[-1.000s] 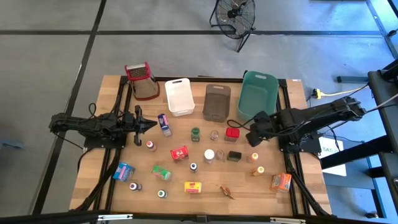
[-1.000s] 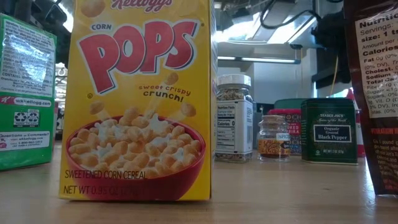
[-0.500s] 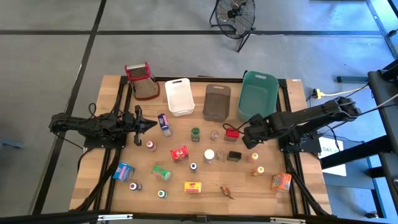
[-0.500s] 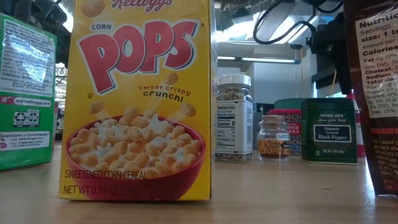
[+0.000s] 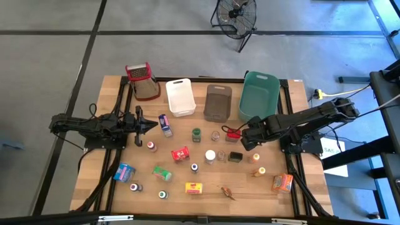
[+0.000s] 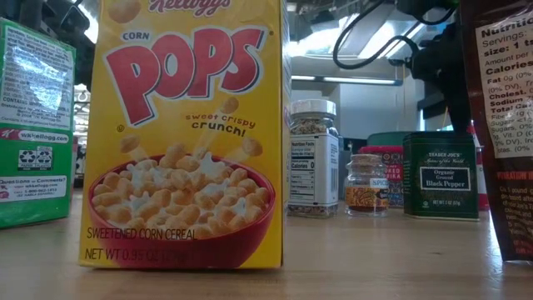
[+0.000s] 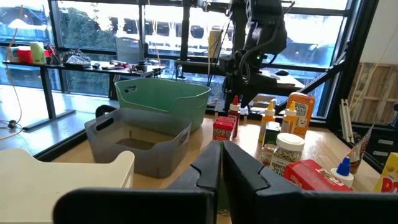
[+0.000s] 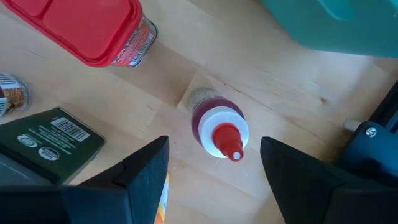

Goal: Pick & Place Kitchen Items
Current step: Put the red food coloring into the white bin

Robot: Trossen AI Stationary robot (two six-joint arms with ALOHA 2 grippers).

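Note:
A tiny bottle of pink liquid, with a white collar and a red nozzle cap, stands upright on the wooden table. My right gripper hangs open above it, pointing down, one finger on either side and clear of it. In the high view my right gripper covers the bottle. Close by stand a red-lidded tin and a green pepper tin. My left gripper waits shut and level at the table's left, touching nothing; its fingers are closed together.
White, brown and green tubs line the far edge beside a red-topped grater. Several small jars, bottles and boxes are scattered over the table's middle and near side. A yellow cereal box fills the low view.
My right gripper has moved down a little, beside the red-lidded tin. It has stayed open.

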